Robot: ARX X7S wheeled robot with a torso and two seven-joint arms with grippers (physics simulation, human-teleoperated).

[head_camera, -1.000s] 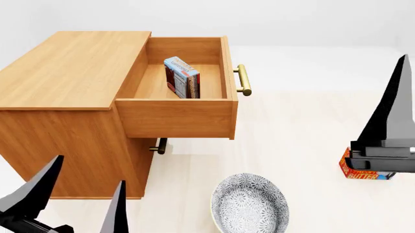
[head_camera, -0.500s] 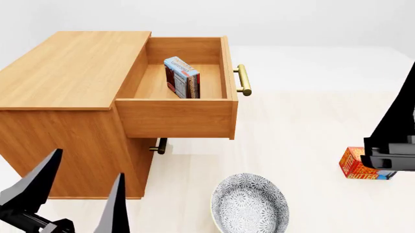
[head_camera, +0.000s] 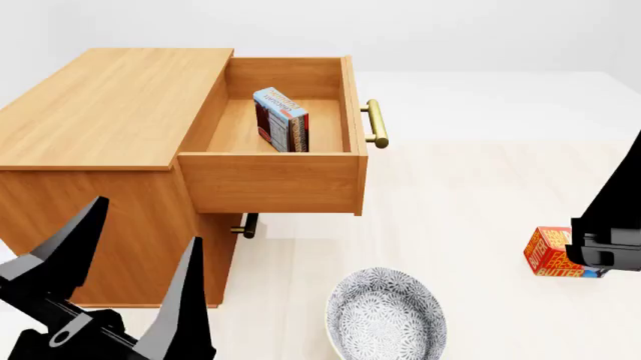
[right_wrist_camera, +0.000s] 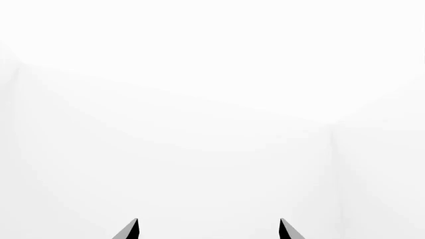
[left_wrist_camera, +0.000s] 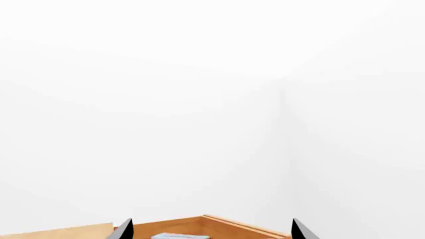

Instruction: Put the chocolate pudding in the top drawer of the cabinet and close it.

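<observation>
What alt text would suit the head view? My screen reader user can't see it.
A wooden cabinet has its top drawer pulled open, with the chocolate pudding standing on edge inside. Both open hands, left and right, hold nothing; a patterned bowl and butter box sit on the floor.

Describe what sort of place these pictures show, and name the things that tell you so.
Probably a bare simulated test room, not a real home: plain white walls, a pale floor, and only a wooden cabinet, a patterned bowl and a butter box set on the floor.
</observation>
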